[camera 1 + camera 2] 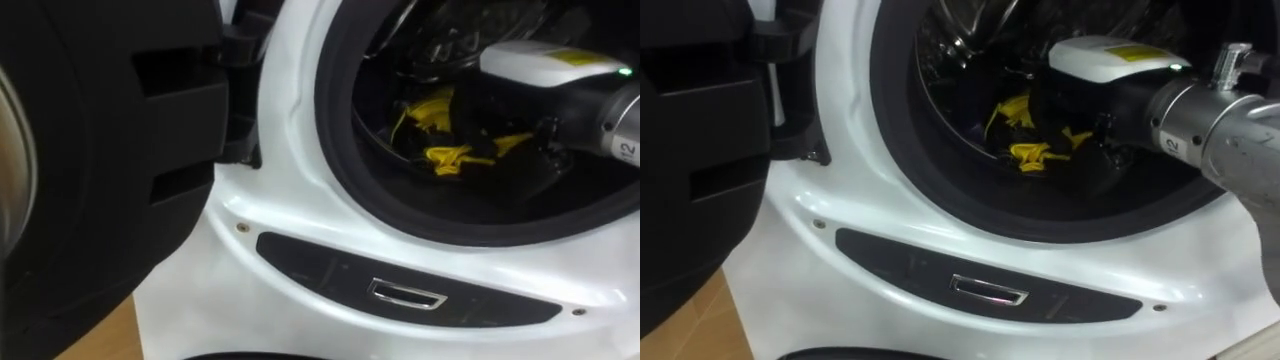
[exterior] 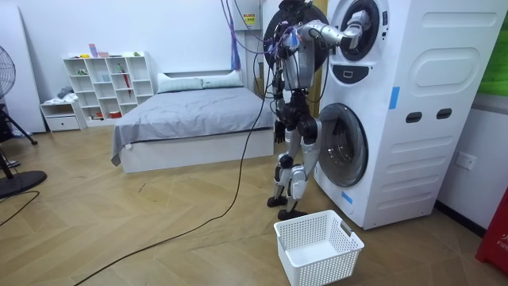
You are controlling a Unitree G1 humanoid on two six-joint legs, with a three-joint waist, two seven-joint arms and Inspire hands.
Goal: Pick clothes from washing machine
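Now, site: drum point(image 1: 955, 45).
Right robot hand point(image 1: 1075, 100): grip unreadable.
Yellow cloth point(image 1: 1032, 153): bunched, just below-left of it.
Nearer arm: right.

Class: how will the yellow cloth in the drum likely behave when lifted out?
The crumpled yellow cloth lies in bunched folds, so probably floppy, draping when lifted. Thin strips suggest it is light. Loose ends might catch on the black round door seal.
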